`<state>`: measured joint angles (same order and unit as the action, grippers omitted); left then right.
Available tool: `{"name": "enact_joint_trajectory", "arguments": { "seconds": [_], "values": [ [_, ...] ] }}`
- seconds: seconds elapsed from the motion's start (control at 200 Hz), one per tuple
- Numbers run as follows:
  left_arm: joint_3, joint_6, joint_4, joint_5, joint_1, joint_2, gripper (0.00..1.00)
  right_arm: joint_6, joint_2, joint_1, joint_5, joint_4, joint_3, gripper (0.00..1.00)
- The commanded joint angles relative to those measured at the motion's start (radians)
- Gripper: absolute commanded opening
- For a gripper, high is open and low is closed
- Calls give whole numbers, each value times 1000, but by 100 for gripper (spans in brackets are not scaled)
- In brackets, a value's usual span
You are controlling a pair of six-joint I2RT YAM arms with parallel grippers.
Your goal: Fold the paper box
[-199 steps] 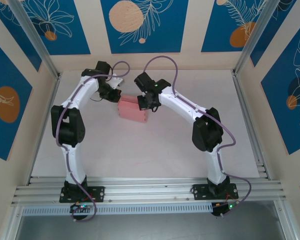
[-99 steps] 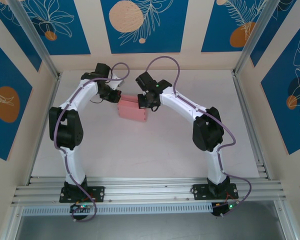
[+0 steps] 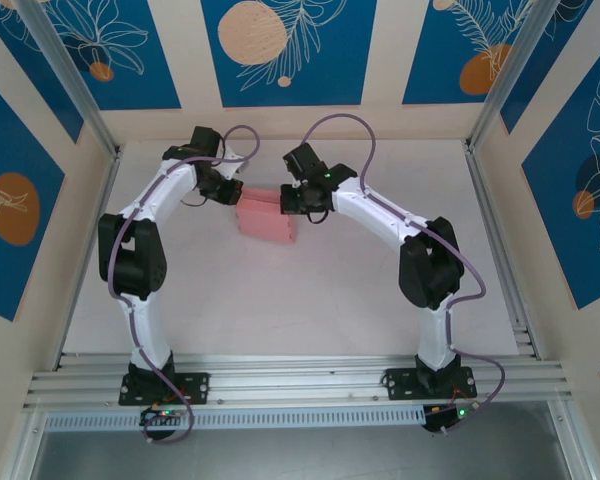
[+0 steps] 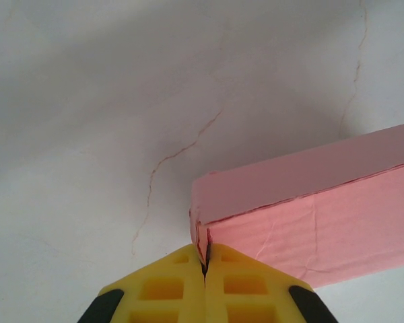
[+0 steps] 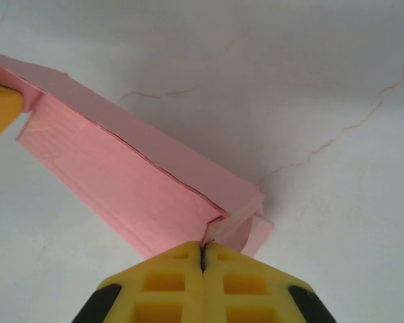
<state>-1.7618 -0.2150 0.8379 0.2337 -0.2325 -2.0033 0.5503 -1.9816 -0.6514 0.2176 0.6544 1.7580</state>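
Nearest, along the silver aluminium rail (image 3: 300,385) at the table's front edge, both arm bases sit where they were a second ago. The change is above them: the right arm's elbow has swung outward to the right and its wrist has crept slightly toward the far wall, while the left arm's elbow has eased a little leftward. Beyond a bare stretch of the white table (image 3: 310,310), the small rectangular pink paper box (image 3: 267,224) lies at the far centre of the table between the two wrists, and it has barely shifted. It already stands as a walled box, not a flat sheet. The left gripper (image 4: 205,259) is clenched, its yellow fingers (image 4: 168,289) pressed together on a thin edge of card at the end of the pink paper box on the left arm's side. The right gripper (image 5: 202,247) is clenched too, its tips meeting on the small flap at the opposite end, which looks loose and not yet tucked flush. Since the pink paper box stayed put while the right arm re-angled, this reads as a late step: drawing that end flap outward against the left gripper's hold. Behind everything rise the blue-and-cream leaf-printed wall panels (image 3: 285,50).
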Motion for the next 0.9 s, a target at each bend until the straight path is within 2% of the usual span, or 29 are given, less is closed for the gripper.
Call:
{"name": "enact_joint_trajectory", "arguments": {
  "seconds": [0.0,0.395,0.65,0.895],
  "values": [
    [28,1,46,3,-30,10,0,9,50,-1,-39,-78,-17,0],
    [25,0,46,-16,-30,6,0,59,127,21,-62,-223,-140,0],
    [23,9,39,-13,-29,12,0,38,132,26,-81,-243,-154,0],
    [34,54,4,18,-30,51,0,-16,121,12,-12,-217,-197,0]
  ]
}}
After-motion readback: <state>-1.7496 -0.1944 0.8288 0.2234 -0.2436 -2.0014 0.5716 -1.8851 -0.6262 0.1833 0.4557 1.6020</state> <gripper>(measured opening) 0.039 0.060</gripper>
